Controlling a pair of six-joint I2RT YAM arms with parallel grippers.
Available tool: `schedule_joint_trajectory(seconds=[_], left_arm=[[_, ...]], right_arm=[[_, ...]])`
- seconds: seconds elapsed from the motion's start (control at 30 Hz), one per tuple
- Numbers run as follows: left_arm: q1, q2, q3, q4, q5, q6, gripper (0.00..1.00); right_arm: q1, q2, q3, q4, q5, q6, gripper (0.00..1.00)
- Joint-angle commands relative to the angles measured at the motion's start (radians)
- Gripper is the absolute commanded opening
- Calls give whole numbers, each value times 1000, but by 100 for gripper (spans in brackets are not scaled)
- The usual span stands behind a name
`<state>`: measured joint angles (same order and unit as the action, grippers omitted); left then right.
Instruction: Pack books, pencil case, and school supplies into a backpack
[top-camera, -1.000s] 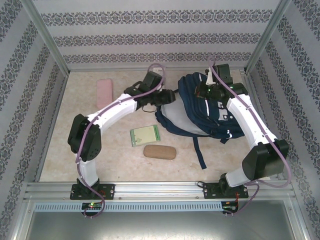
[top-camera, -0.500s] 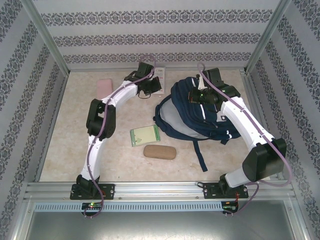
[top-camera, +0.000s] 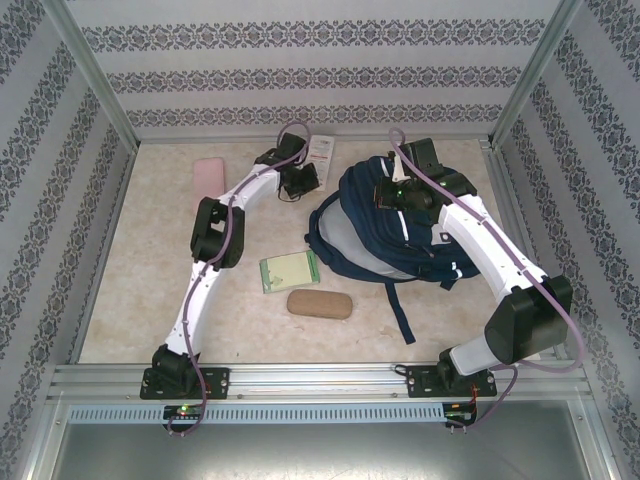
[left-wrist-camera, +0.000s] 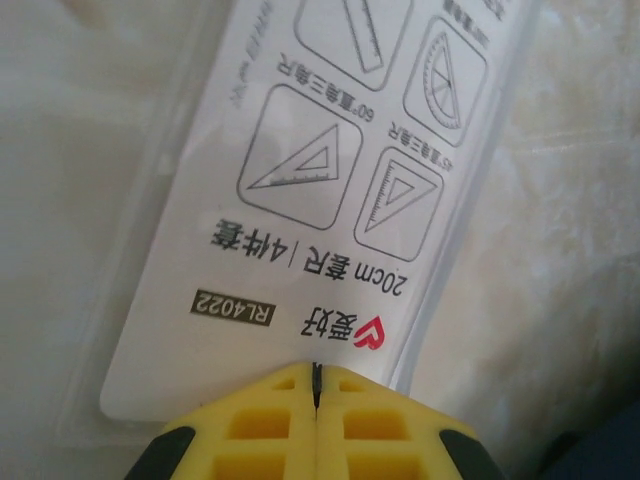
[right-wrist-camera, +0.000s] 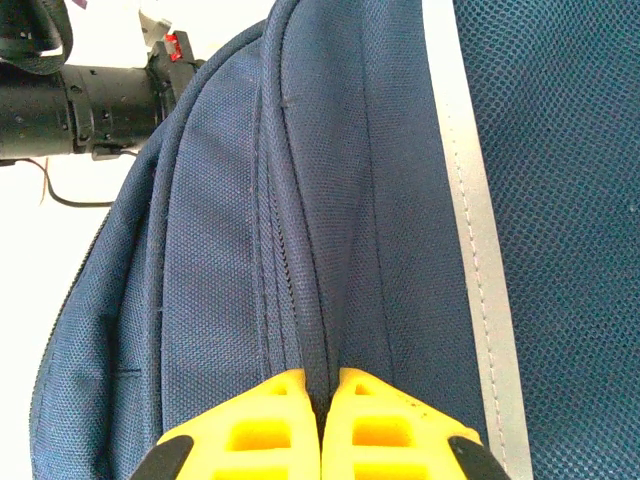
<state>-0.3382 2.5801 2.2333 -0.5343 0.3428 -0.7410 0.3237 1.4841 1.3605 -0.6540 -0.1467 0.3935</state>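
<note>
The left pincer (left-wrist-camera: 316, 385) is standing fully closed, its yellow fingertips pinching the near edge of the white flat pack (left-wrist-camera: 330, 180), which is printed with ruler and set-square outlines. From overhead, this pack is showing at the far side of the table (top-camera: 130, 300), just left of the backpack (top-camera: 390, 235). The right pincer (right-wrist-camera: 322, 395) is likewise closed, gripping a raised fold of navy fabric along the backpack's zip line, beside a white reflective stripe (right-wrist-camera: 465, 230). The backpack is lying right of the table's centre. A pale green notebook (top-camera: 289, 270) and a brown pencil case (top-camera: 319, 304) are lying near its left side. A pink item (top-camera: 208, 175) is lying at far left.
</note>
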Motion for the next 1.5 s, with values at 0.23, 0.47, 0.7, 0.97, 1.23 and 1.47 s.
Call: schedule_joint_trajectory(seconds=[0.23,0.47,0.7,0.97,1.23,1.47], left_arm=[[94,-415,-672,2,-106,99,0],[107,-670,-1043,58,-99,101,0],[117,-856,-1108,20,-118,103,9],[176,-916,-1117,-30,-172,70,32],[176,-868,-1124,35,-113,132,48],[174,-757,-953,12,-74,275,58]], right_arm=[[20,13,8,49,-32,-5,2],[36,29,1,65,-38,-1,2],[57,51,18,65,-41,1,2],[75,38,15,60,-24,-2,3],[77,33,10,55,-21,-3,3],[81,37,11,56,-28,-1,4]])
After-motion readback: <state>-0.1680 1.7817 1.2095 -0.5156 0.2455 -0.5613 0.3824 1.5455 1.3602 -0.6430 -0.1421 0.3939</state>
